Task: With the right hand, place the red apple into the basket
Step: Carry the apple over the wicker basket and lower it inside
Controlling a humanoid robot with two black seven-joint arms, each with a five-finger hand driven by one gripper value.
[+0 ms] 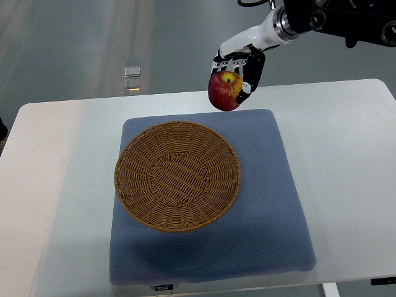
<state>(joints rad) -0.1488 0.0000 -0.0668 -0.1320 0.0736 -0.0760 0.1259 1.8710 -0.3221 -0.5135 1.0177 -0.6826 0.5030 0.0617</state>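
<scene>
A red apple (pixel 223 91) with a yellow patch near its stem is held in my right hand (pixel 238 73), whose fingers are curled around it. The hand holds the apple in the air above the far edge of the blue mat, beyond the basket's far right rim. The round wicker basket (pixel 177 176) sits empty on the mat, nearer and to the left of the apple. My right arm comes in from the upper right. My left arm does not show.
A blue-grey mat (pixel 272 204) lies under the basket on a white table (pixel 55 185). Grey floor lies beyond the table's far edge, with a small shiny plate (pixel 132 77) set in it.
</scene>
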